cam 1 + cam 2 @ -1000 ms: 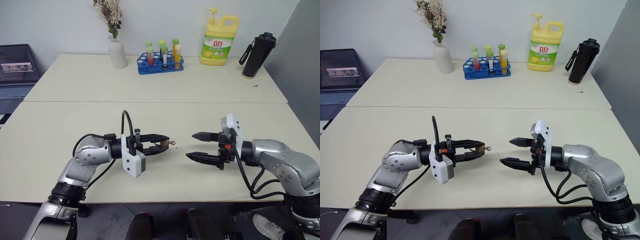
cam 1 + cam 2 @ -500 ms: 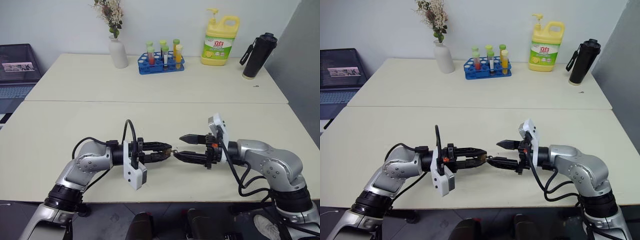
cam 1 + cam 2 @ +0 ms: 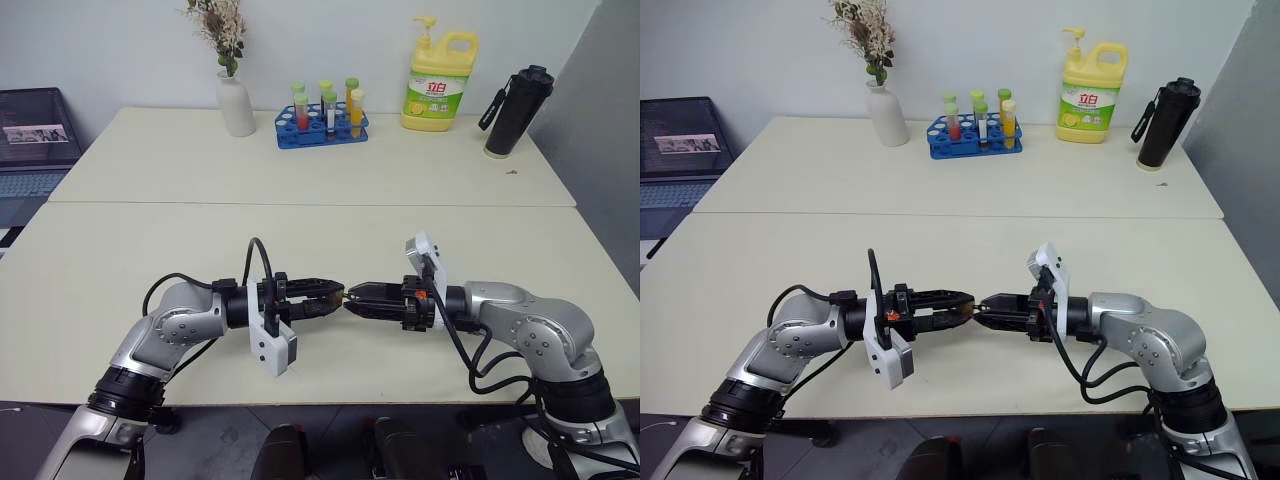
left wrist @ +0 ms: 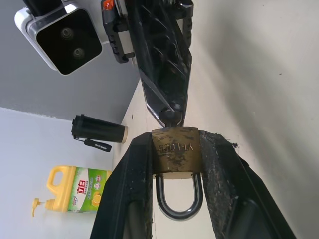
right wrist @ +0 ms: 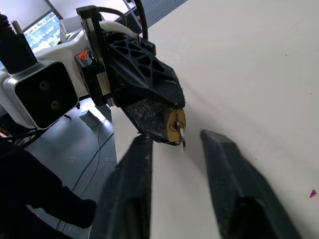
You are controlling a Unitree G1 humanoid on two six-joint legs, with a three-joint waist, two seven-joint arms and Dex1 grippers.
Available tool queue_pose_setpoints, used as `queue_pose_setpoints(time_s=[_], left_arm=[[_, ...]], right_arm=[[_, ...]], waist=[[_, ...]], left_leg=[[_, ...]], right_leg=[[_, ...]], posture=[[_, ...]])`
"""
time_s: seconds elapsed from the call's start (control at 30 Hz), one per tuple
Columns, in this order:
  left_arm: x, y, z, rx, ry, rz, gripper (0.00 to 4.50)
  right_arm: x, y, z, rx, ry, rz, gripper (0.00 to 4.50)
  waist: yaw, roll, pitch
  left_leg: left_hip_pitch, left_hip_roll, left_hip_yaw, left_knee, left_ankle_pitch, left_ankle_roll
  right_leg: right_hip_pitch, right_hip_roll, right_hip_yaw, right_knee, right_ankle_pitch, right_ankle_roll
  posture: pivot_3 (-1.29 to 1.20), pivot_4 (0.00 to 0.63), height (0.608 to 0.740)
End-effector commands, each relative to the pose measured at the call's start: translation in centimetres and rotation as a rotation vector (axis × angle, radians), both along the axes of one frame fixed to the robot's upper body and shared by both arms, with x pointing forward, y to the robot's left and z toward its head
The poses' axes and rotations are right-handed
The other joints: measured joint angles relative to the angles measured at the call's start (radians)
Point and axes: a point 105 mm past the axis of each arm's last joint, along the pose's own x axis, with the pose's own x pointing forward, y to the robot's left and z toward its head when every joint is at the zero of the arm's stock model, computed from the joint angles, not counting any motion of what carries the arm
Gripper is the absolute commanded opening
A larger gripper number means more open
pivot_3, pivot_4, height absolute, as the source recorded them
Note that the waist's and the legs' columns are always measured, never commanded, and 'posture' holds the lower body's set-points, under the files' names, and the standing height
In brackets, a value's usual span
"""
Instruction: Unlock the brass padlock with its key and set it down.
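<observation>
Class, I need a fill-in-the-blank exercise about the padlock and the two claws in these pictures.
1. The brass padlock is clamped in the ____ claw.
2. The key sticks out of the padlock's ____.
3. The right claw approaches the ____.
4. The padlock's shackle is ____.

Missing words: left; body; key; closed

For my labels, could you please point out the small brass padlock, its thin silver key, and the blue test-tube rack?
Small brass padlock [image 4: 175, 154], left wrist view, engraved body.
Thin silver key [image 5: 181, 137], right wrist view, protruding blade.
Blue test-tube rack [image 3: 322, 135], left eye view, front wall.
</observation>
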Motion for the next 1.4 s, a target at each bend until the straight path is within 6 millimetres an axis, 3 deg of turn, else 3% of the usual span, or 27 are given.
queue_pose_setpoints(time_s=[0.03,0.47,0.73,0.9,1.4], left_arm=[[0.0,-0.3,1.0,-0.027,-0.042,-0.016,0.97],[-0.7,-0.2,0.3,0.029,-0.066,-0.069,0.97],[-0.9,-0.4,0.7,0.018,-0.18,-0.095,0.97],[-1.0,-0.2,0.4,0.021,-0.194,-0.096,0.97],[-1.2,0.0,0.4,0.009,-0.206,-0.088,0.97]], right_arm=[[-0.2,0.3,1.0,0.018,-0.023,0.031,0.09],[-0.7,0.3,1.6,0.053,0.054,0.091,0.0],[0.4,-0.2,1.8,0.112,0.358,0.083,0.0],[1.0,-0.2,1.9,0.118,0.45,0.071,0.0],[0.9,0.1,2.1,0.111,0.498,0.083,0.0]], waist=[[0.0,0.0,0.0],[0.0,0.0,0.0],[0.0,0.0,0.0],[0.0,0.0,0.0],[-0.001,0.0,0.0]], left_leg=[[0.0,0.0,0.0,0.0,0.0,0.0],[0.0,0.0,0.0,0.0,0.0,0.0],[0.0,0.0,0.0,0.0,0.0,0.0],[0.0,0.0,0.0,0.0,0.0,0.0],[-0.001,0.0,0.0,-0.001,0.0,0.0]], right_leg=[[0.0,0.0,0.0,0.0,0.0,0.0],[0.0,0.0,0.0,0.0,0.0,0.0],[0.0,0.0,0.0,0.0,0.001,-0.001],[0.0,-0.001,0.0,0.0,0.003,-0.004],[-0.001,-0.001,0.0,0.0,0.001,-0.001]], posture=[[0.0,0.15,0.74],[0.0,0.15,0.74],[0.0,0.15,0.74],[0.0,0.15,0.74],[0.0,0.15,0.74]])
